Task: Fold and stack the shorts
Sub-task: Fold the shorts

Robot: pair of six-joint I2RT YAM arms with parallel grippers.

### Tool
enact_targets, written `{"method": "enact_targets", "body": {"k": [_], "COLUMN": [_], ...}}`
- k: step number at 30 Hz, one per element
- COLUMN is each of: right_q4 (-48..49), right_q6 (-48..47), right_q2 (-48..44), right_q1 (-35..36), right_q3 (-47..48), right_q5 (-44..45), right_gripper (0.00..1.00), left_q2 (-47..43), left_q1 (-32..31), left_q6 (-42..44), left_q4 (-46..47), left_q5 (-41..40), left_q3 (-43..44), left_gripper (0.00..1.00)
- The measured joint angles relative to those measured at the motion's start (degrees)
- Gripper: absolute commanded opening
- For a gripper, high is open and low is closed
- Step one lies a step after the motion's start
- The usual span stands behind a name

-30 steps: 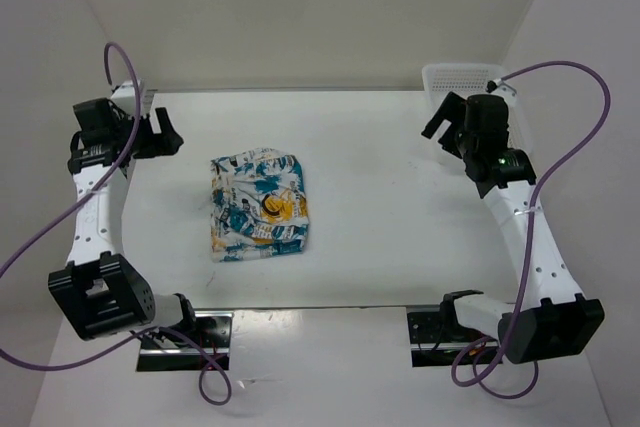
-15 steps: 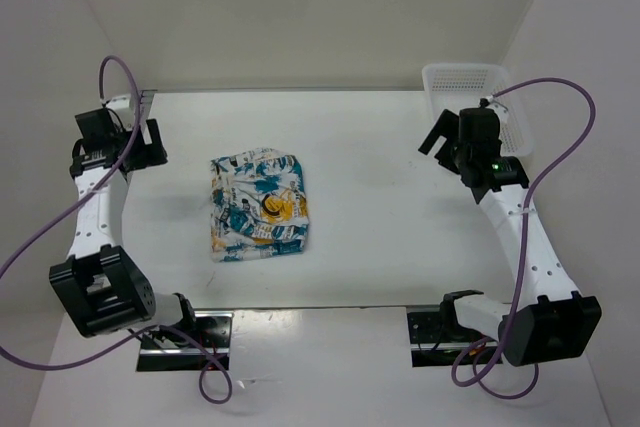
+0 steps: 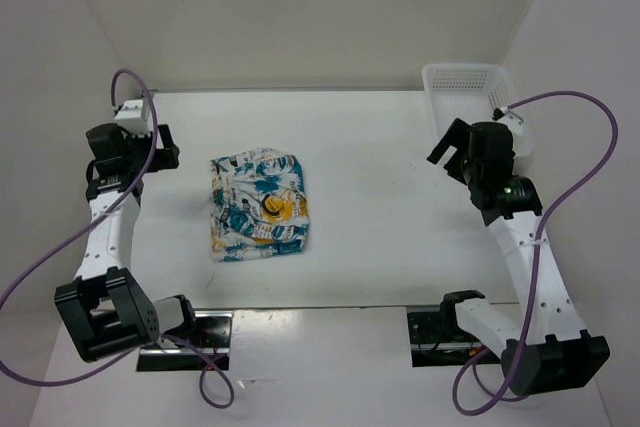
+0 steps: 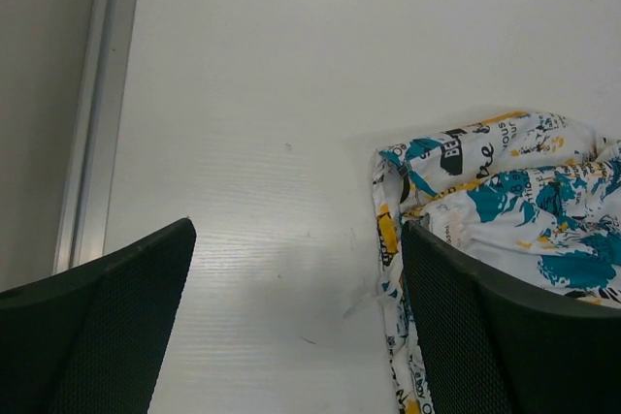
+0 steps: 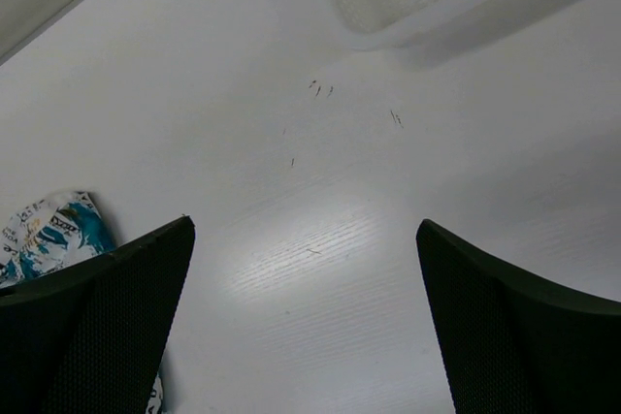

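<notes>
Shorts (image 3: 258, 207) lie as a folded, roughly square bundle on the white counter (image 3: 380, 197), left of its middle. The cloth is white with teal, orange-yellow and black print.

At the far left, the left claw (image 3: 166, 147) hangs above the counter's left edge and points toward the bundle. Its jaws are wide apart and hold nothing. It is near the shorts but clear of them. A purple cable (image 3: 135, 97) loops over that wrist. In the left wrist view the two black fingers (image 4: 97, 327) frame bare counter. A metal rail (image 4: 92, 113) runs along the counter's edge on the left. The wrinkled edge of the shorts shows on the right, partly hidden behind the right-hand finger. A thin white strand (image 4: 361, 303) sticks out from the cloth onto the counter.

Right of the bundle is a broad stretch of counter. The right claw (image 3: 447, 147) hangs over its right part, well apart from the shorts, with its jaws spread wide and gripping nothing. The right wrist view shows bare counter between its fingers. It also shows a few small dark specks (image 5: 320, 89) and a corner of the shorts at the lower left edge.

A white mesh basket (image 3: 470, 82) stands in the far right corner, just beyond the right claw.
</notes>
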Motion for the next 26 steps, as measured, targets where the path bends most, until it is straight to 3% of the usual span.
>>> {"method": "enact_targets", "body": {"k": [6, 11, 19, 26], "right_q4": [-0.07, 0.04, 0.13, 0.17], "right_q6": [0.02, 0.28, 0.94, 1.84], "right_q2": [0.13, 1.68, 2.71, 2.78], "right_q1": [-0.59, -0.66, -1.73, -2.19], "right_q3": [-1.44, -1.44, -1.44, -1.44], "right_q5": [-0.52, -0.76, -1.77, -1.73], "right_gripper": [1.0, 1.0, 1.0, 1.0], "left_q2": [0.79, -1.03, -11.47, -23.5], "left_q1": [-2.78, -7.93, -10.82, -10.97], "left_q6": [0.0, 0.0, 0.0, 0.0], "left_q4": [1.16, -0.74, 1.99, 2.03], "left_q5": [2.08, 2.6, 2.05, -4.17], "left_q3": [-0.66, 3.96, 4.31, -4.35], "left_gripper": [0.93, 0.94, 0.97, 1.0]}}
